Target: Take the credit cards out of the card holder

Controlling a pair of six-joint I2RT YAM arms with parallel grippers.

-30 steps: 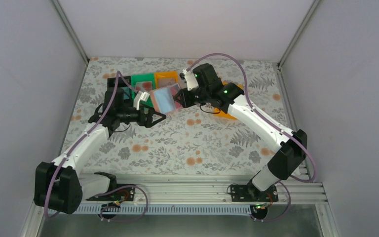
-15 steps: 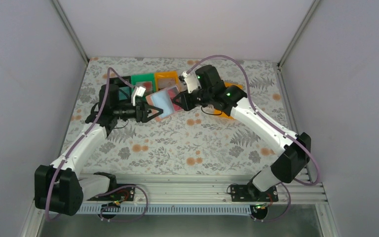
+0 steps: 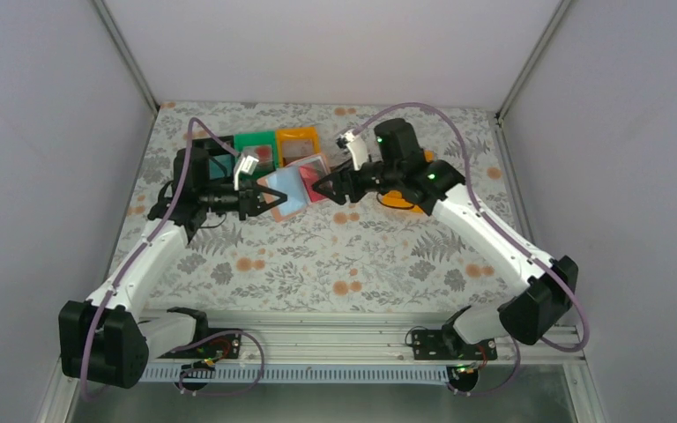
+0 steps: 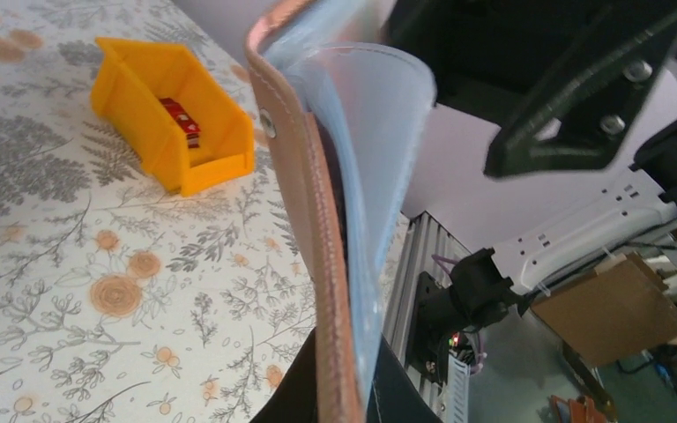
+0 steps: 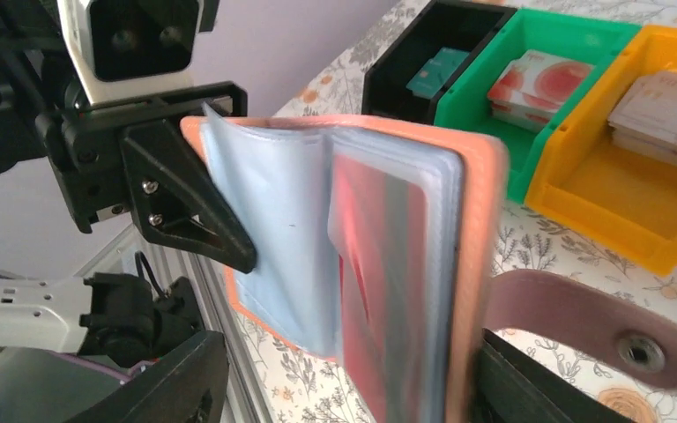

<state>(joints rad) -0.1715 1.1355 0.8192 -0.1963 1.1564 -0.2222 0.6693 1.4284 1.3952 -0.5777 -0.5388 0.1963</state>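
Card holder (image 3: pixel 289 187) aloft over desk (image 3: pixel 361 256), open like book, between both hands. Left hand (image 3: pixel 271 197) clamped tight on left cover edge. Right hand (image 3: pixel 321 187) at right edge, fingers spread wide, not gripping. Pinkish-brown outside, pale blue clear sleeves, red credit card (image 5: pixel 366 273) in one sleeve, closing tab (image 5: pixel 582 324) sticking out.

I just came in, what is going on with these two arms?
A card holder is up in the air between two robot arms. The left hand is shut on one side of it. The right hand is open, its fingers either side of the other cover. A red card sits in a sleeve, not yet out. Other cards lie in the green bin behind.
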